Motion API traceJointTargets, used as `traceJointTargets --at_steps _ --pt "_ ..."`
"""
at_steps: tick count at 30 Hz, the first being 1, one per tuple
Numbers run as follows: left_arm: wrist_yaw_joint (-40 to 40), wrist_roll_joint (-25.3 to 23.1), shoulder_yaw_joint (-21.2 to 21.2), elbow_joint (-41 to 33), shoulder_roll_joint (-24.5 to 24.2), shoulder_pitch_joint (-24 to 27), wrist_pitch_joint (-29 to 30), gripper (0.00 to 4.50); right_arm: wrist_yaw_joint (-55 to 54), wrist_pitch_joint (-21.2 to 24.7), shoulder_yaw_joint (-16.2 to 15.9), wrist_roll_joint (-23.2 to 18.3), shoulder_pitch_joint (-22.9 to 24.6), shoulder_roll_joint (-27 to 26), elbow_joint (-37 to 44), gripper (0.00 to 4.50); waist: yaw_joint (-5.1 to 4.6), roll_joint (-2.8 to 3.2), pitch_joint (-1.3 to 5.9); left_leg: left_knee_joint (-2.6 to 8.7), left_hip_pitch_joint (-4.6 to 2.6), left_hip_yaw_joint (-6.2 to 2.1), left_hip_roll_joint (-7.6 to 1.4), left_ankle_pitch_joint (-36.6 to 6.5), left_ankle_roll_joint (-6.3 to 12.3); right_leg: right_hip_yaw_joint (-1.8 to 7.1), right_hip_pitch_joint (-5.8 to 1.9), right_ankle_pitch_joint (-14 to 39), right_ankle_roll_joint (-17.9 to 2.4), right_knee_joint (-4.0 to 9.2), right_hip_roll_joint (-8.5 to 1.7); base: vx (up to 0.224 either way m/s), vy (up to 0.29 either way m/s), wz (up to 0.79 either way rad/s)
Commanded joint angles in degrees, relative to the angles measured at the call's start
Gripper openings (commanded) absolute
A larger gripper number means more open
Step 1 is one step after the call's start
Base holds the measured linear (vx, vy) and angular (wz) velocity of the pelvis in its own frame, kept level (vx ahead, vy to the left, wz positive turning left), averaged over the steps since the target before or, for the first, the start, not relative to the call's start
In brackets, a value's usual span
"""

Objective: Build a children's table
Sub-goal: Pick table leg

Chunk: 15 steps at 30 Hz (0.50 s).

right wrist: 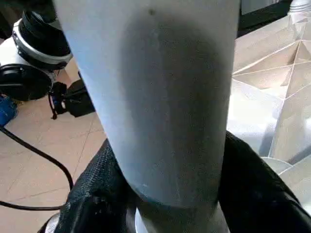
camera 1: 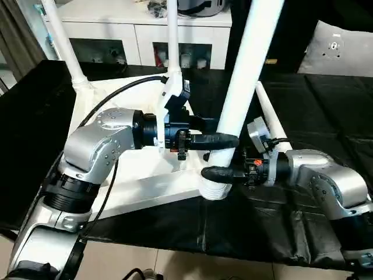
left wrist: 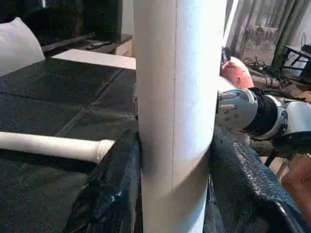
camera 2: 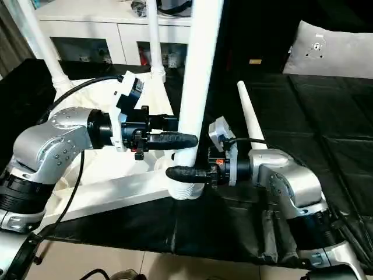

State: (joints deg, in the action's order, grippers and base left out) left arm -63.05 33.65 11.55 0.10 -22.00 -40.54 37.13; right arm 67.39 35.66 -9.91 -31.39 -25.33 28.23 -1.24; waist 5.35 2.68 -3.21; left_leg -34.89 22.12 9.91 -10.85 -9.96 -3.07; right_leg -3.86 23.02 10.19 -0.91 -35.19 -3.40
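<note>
At the near corner socket [camera 1: 213,188]: the leg [camera 1: 240,87] stands almost upright, its foot in the tabletop [camera 1: 140,169], which lies underside up on the black worktop [camera 1: 326,105].
Left claw [camera 1: 224,140]: clenched on the leg, above the socket.
Right claw [camera 1: 217,172]: clenched on the leg, just above the socket.
Risk: the leg may jam crooked if the claws push unevenly.
Look: all white, ribbed underside; two legs already stand at the far corners, one leg [camera 2: 249,119] lies loose beside the socket.
</note>
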Motion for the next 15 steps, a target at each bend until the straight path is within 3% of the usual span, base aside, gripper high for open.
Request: traceJointTargets --at_steps 1,4,5,9,11,15 --pt "-0.14 -0.9 -0.14 -0.51 -0.09 -1.23 -0.8 1.82 -0.17 -0.05 -0.4 0.48 0.17 -0.06 -0.13 2.04 0.29 -0.95 4.32 3.38 -0.71 -0.58 -1.78 -7.61 1.88 2.48 -3.1 16.3 -9.3 4.32 -4.16 0.0 0.0 0.0" --pt "-0.14 -0.97 -0.17 -0.4 -0.13 -1.28 -0.83 1.82 -0.59 0.21 -0.4 0.6 0.28 -0.1 -0.1 2.04 0.29 -1.0 4.33 3.39 -0.74 -0.58 -1.76 -7.66 1.87 2.48 -3.11 16.15 -9.37 4.32 -4.15 0.0 0.0 0.0" --pt "-0.16 -0.98 -0.18 -0.39 -0.13 -1.28 -0.83 1.82 -0.64 0.3 -0.4 0.58 0.28 -0.11 -0.1 2.57 0.27 -0.99 4.32 3.4 -0.7 -0.6 -1.77 -7.61 1.9 2.47 -3.12 16.03 -9.4 4.29 -4.15 0.0 0.0 0.0" --pt "-0.75 -0.98 0.04 -0.57 -0.4 -1.23 -0.78 1.82 -1.23 2.58 0.25 -0.69 -0.06 -0.53 -0.08 2.76 0.27 -0.98 4.29 3.37 -0.68 -0.56 -1.67 -7.5 2.01 2.48 -3.18 16.2 -9.39 4.36 -4.1 0.0 0.0 0.0" --pt "-1.03 -0.92 0.14 -0.68 -0.47 -1.19 -0.72 1.82 -1.45 3.0 0.22 -0.7 -0.14 -0.59 -0.03 3.09 0.31 -0.94 4.32 3.39 -0.8 -0.6 -1.79 -7.76 1.83 2.46 -3.07 16.34 -9.39 4.36 -4.13 0.0 0.0 0.0" --pt "-1.24 -0.89 0.27 -0.81 -0.47 -1.18 -0.66 1.82 -1.18 3.09 0.03 -0.57 -0.12 -0.63 0.06 3.16 0.32 -0.92 4.3 3.4 -0.8 -0.58 -1.79 -8.04 1.65 2.49 -3.08 16.36 -9.46 4.37 -4.18 0.0 0.0 0.0"
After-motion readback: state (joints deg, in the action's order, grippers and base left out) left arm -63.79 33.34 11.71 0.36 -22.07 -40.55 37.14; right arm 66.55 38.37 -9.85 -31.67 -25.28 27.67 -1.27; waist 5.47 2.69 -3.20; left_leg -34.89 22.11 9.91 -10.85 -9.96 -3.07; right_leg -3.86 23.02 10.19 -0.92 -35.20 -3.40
